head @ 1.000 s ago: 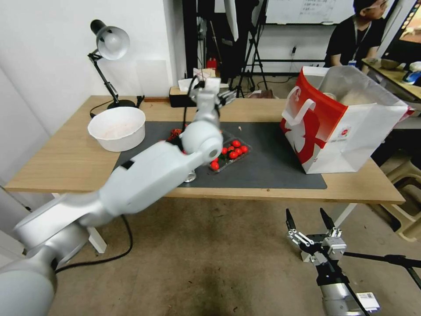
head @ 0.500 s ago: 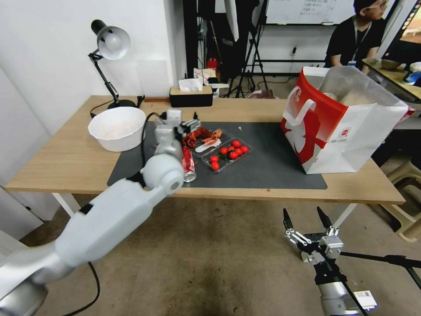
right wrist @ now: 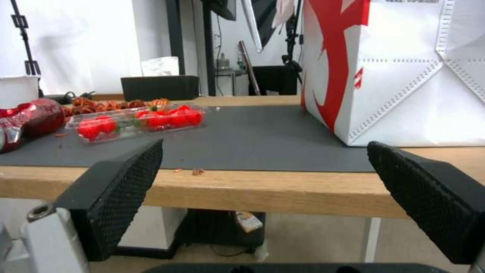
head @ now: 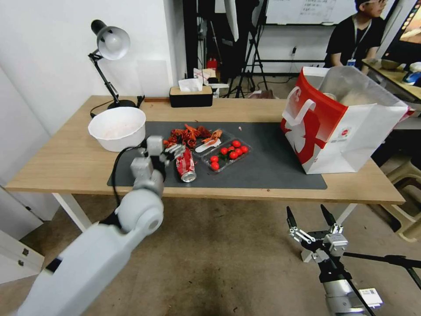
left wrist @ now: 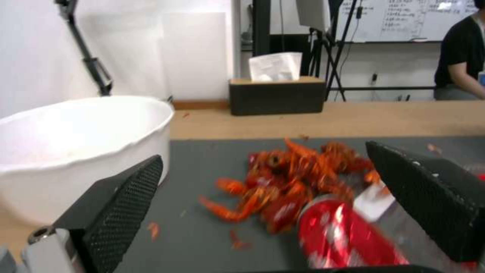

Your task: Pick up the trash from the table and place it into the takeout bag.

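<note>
Light wood and a dark grey mat make up our table (head: pixel 66 162), with a desk lamp (head: pixel 109 44) and tissue box (head: pixel 190 96) at its far edge; the red soda can (head: pixel 186 163) lies on its side on the mat beside crayfish shells (head: pixel 188 134); dented, light and thin-walled, it looks best taken across its body; our left gripper (head: pixel 172 151) hovers just beside it, jaws wide and empty; our right gripper (head: pixel 309 219) waits low before the table, open; the takeout bag (head: pixel 342 123) stands well apart.
</note>
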Controlling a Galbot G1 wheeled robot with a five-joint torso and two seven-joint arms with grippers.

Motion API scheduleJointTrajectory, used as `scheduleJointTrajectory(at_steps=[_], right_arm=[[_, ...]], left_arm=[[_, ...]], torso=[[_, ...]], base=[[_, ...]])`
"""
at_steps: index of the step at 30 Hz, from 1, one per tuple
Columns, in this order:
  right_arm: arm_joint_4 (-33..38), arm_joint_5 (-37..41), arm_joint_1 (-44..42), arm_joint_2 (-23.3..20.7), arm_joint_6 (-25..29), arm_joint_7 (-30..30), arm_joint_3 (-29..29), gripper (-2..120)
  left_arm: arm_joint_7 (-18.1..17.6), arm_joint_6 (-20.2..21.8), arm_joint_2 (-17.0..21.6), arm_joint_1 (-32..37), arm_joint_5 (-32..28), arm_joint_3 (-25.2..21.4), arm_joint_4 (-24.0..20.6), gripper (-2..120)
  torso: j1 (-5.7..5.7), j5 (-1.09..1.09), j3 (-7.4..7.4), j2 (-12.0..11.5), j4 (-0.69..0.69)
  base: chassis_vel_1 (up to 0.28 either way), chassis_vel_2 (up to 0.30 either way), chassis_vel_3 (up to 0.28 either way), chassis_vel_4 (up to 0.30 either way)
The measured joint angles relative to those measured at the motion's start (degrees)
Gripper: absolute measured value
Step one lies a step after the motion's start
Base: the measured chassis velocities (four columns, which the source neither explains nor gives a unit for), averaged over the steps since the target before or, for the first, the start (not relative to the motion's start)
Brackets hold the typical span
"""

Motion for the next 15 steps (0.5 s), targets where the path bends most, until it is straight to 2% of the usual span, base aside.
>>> scheduleJointTrajectory(at_steps=[5,14,15], right_arm=[[-0.1,0.0,0.1,0.0,0.0,0.0,-0.1,100],[-0.1,-0.1,0.1,-0.1,0.0,0.0,-0.2,100],[-0.1,-0.1,0.1,-0.2,0.0,0.0,-0.2,100]], left_arm=[[1.1,-1.1,-0.6,4.5,2.3,-2.1,-1.1,100],[1.5,-1.7,-1.1,7.0,3.4,-3.2,-1.7,100],[1.8,-2.3,-1.7,9.4,4.4,-4.2,-2.6,100]], torso=[[0.00,-0.01,0.00,0.0,0.01],[-0.01,-0.01,0.00,0.0,0.00],[0.00,0.00,0.00,0.0,0.00]], base=[[0.000,0.000,0.000,0.000],[0.000,0.000,0.000,0.000],[0.000,0.000,0.000,0.000]])
